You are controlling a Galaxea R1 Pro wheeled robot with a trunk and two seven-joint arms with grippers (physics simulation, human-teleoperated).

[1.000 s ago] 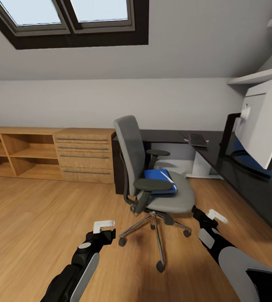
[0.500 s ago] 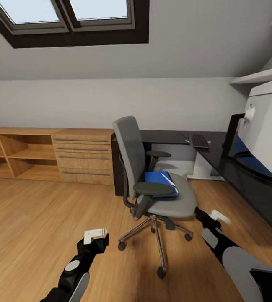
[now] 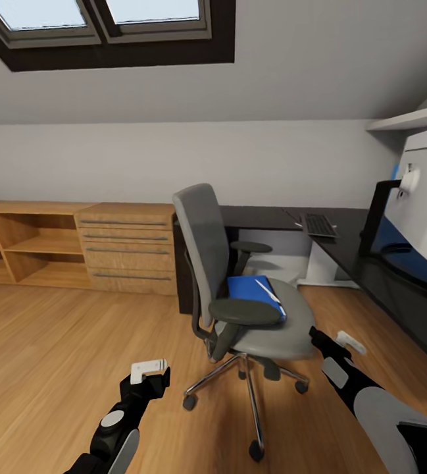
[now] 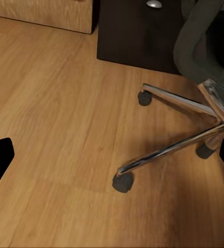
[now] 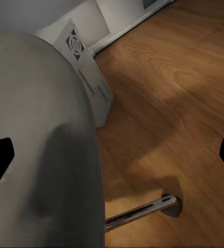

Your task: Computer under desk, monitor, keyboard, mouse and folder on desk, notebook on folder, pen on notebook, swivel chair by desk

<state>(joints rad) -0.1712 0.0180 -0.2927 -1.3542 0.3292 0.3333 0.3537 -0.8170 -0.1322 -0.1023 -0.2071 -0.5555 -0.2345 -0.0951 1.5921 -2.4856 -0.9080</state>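
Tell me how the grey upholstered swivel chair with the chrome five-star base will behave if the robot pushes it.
The grey upholstered swivel chair will probably roll easily: its chrome base rides on casters over a smooth wooden floor. A push high on the tall back may turn or tip it. The blue folder and white pen lie loose on the seat and could slide.

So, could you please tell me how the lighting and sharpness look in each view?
Head view: even daylight, sharp, soft shadow on the floor under the swivel chair. Left wrist view: crisp, glints on the chrome legs. Right wrist view: the grey seat edge looms close and blurred, and a soft shadow crosses the floor.
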